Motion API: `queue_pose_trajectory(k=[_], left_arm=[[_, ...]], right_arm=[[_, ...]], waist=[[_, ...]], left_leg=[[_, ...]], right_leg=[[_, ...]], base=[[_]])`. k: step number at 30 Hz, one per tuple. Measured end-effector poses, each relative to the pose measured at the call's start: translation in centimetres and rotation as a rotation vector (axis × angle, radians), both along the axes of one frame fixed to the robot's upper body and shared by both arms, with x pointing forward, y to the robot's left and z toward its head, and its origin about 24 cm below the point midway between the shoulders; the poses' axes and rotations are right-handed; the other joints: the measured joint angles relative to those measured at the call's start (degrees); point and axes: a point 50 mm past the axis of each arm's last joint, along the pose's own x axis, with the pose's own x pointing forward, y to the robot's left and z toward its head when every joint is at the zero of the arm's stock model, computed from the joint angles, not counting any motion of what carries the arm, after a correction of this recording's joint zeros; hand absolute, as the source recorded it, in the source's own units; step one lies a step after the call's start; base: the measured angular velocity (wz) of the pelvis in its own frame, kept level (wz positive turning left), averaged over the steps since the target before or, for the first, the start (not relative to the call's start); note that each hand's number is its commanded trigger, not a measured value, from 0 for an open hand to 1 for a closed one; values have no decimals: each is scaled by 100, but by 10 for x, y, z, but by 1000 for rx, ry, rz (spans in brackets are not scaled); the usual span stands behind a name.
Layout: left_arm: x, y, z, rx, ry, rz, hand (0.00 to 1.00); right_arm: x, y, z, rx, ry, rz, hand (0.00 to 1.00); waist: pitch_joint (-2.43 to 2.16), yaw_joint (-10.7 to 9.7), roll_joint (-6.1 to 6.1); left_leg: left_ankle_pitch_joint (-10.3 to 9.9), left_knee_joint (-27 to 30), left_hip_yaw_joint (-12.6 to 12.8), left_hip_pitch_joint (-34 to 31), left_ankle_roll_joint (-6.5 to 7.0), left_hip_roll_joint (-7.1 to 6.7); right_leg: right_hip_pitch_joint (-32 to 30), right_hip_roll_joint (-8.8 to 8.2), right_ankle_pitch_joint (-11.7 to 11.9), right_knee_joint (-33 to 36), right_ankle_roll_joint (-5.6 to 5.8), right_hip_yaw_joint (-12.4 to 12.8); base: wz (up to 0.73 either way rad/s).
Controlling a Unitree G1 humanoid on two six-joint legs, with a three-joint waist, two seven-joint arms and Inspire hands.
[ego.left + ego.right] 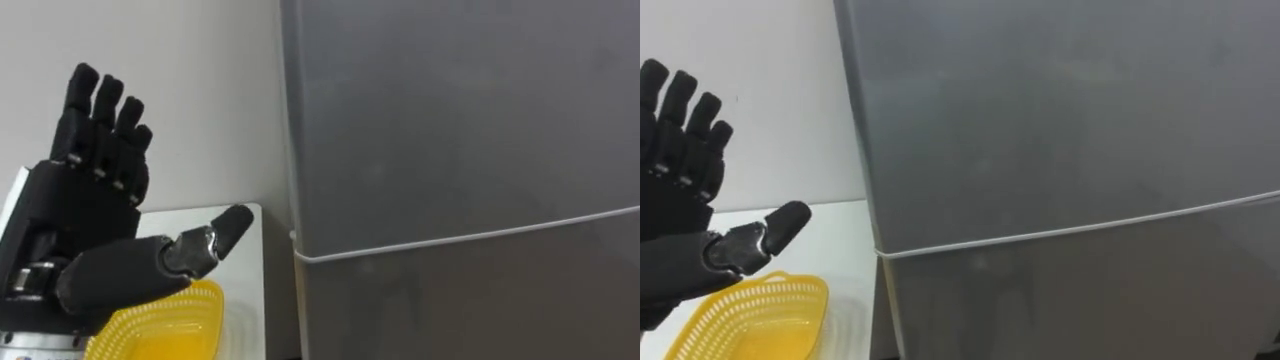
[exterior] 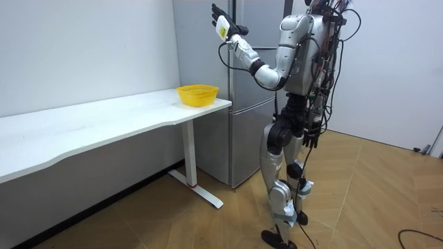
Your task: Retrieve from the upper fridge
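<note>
White wall (image 1: 200,90), shut fridge (image 1: 450,120); left robot hand (image 1: 85,200) raised, fingers spread; room view shows long table (image 2: 104,119).

Fridge (image 1: 460,120): smooth grey metal look, dull satin sheen. Basket (image 1: 175,325): yellow plastic, ribbed mesh, slightly glossy. Tabletop (image 1: 245,300): white, smooth, matt. Left hand (image 1: 90,200): matt black plastic, fingers (image 1: 100,110) the same (shiny metal bit on thumb). Floor (image 2: 360,200): wood planks, low gloss.

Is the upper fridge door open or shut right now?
Shut. The upper fridge door lies flush above the lower door, with just a thin seam between them; the left hand is raised open beside it.
</note>
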Motion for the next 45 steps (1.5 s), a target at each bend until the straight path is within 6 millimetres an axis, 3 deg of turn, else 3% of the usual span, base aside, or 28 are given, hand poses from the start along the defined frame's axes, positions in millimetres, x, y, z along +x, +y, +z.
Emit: queue_pose_trajectory(k=[8,10,11,12,19,27,45], left_arm=[[1,-8,1,29,-13,-61,0],[1,-13,0,39,-10,-90,0],[1,-16,-1,47,-9,-112,0],[1,-19,-1,57,-5,-132,0],[2,-24,-5,105,23,-204,0],[3,-31,-7,140,36,-267,0],[5,-40,-15,161,83,-331,0]], right_arm=[[3,0,0,1,-3,16,0],[5,0,0,7,-8,17,0],[7,0,0,9,-14,20,0],[9,1,0,10,-16,27,0],[10,2,0,34,-15,40,0],[11,3,0,52,-9,59,0],[5,5,-1,87,31,60,0]], waist=[[25,-15,-8],[24,-17,-15],[2,-13,25],[25,-11,-10],[9,8,-7],[-2,-103,-14],[5,-179,-23]], left_leg=[[0,1,3,-13,0,1],[0,-1,15,-43,0,1],[0,-1,18,-55,0,1],[0,-2,26,-56,0,3],[0,-1,39,-103,0,3],[0,0,40,-99,0,4],[0,-3,110,-57,0,4]], right_leg=[[-65,5,0,3,0,13],[-113,4,0,17,0,15],[-141,3,0,45,0,18],[-164,3,-3,75,-3,24],[-233,2,-3,90,-4,29],[-228,1,-3,90,-4,32],[-212,16,-2,95,-4,144]], base=[[0],[0],[-6],[-5],[-1],[0],[-1]])
